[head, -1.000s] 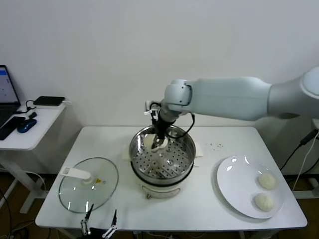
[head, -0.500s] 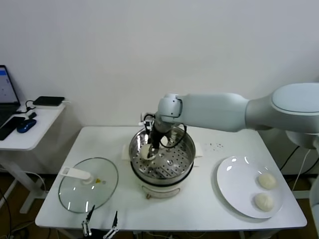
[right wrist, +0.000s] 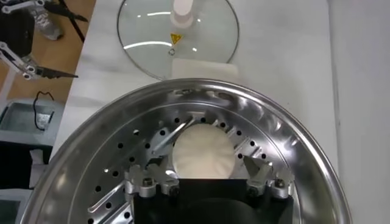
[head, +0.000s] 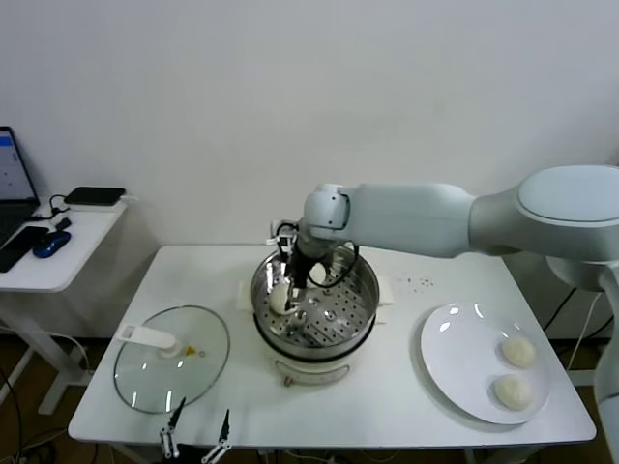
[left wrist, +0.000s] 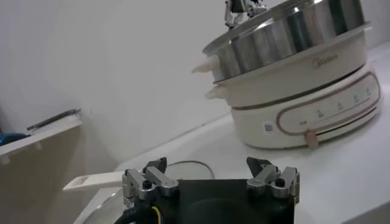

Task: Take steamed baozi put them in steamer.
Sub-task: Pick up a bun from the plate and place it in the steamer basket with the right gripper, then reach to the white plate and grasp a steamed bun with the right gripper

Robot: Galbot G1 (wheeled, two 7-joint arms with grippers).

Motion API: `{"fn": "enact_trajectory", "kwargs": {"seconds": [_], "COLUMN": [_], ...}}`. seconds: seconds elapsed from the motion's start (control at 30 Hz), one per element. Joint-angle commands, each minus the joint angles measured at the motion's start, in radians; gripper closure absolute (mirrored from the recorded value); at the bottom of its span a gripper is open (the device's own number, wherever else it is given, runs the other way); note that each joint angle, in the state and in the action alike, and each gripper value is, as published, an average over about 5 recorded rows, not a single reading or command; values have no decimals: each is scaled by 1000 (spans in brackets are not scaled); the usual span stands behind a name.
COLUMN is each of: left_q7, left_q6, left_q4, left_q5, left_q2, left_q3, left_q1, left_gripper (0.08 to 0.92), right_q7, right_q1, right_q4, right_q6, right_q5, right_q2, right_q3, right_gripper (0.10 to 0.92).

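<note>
glossy white right arm (head: 435, 217), black wrist cabling; tool (right wrist: 206, 180) black, silver screws.

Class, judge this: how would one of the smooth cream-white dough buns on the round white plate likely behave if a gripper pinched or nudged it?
Each cream-white dough bun looks soft, so a firm pinch would probably dent it. Its domed, rounded shape suggests it might roll or slide on the glossy round white plate. It seems light for its size.

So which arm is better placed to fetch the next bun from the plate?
The right. The two buns lie on the plate at the robot's right, and the right gripper is already working in the steamer nearby. The left gripper waits by the lid.
</note>
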Motion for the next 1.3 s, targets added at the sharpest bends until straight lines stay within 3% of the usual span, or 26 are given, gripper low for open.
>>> {"fn": "enact_trajectory", "kwargs": {"seconds": [0.03, 0.4, 0.77, 1.3], "left_q7": [0, 0, 0, 0], "left_q6": [-1, -2, -5, -3], "left_q4": [-3, -10, -1, 6], "left_q5": [5, 18, 26, 43], "left_q2": [-16, -18, -32, -49], "left_q3": [2, 8, 5, 2], "left_q1": [4, 13, 10, 18], "left_gripper": [177, 177, 177, 177], "right_q7": [-63, -319, -290, -305], "right_q1": [131, 380, 331, 172], "right_q4": [93, 307, 362, 289], "right_q6": [51, 281, 317, 364], "right_q5": [5, -165, -480, -656], "right_q2": [-117, -433, -673, -781], "right_q3": [-62, -335, -498, -470], "right_gripper": [203, 203, 203, 203]}}
